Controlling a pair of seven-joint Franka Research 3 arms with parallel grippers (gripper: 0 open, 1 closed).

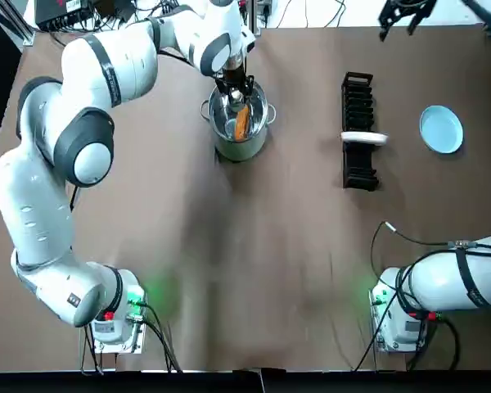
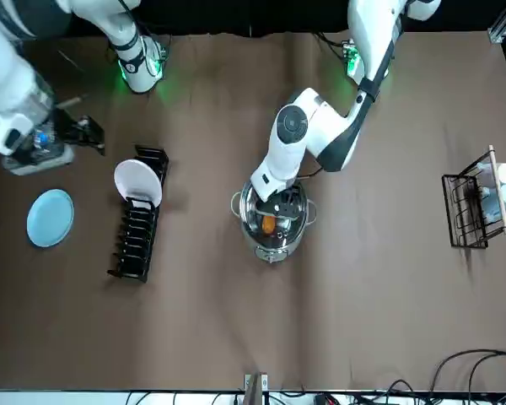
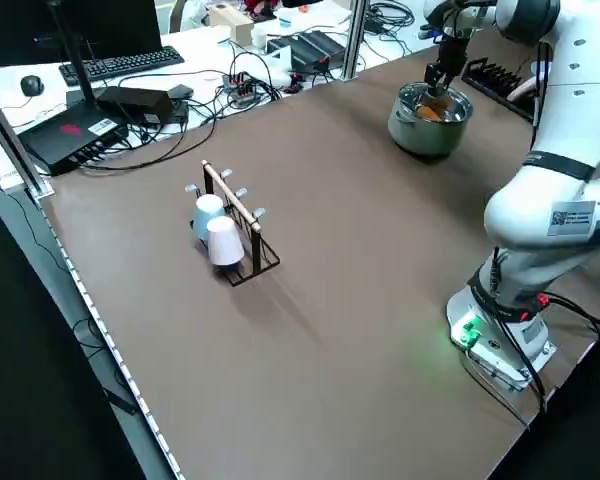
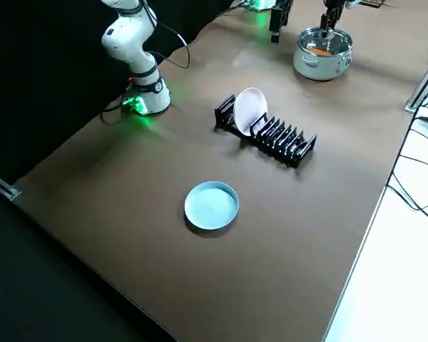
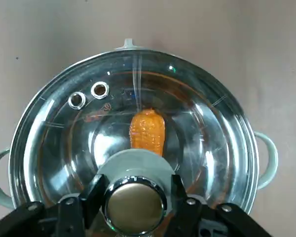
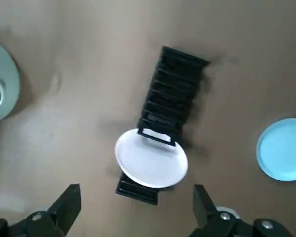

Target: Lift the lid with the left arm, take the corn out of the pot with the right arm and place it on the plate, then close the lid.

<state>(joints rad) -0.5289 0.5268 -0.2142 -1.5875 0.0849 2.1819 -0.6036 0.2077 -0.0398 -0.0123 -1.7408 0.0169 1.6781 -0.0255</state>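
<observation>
Corn [image 5: 147, 132] lies inside the pot [image 1: 244, 149], upper middle of the top view, under the glass lid [image 5: 207, 128] that sits on it. My left gripper [image 5: 134, 192] has its fingers [image 5: 94, 193] clenched on the lid's knob [image 5: 134, 211], one at each side. My right gripper [image 6: 136, 195] hangs at the upper right, fingers wide apart and holding nothing, near the blue plate [image 1: 440, 128] on the desk [image 1: 270, 270].
</observation>
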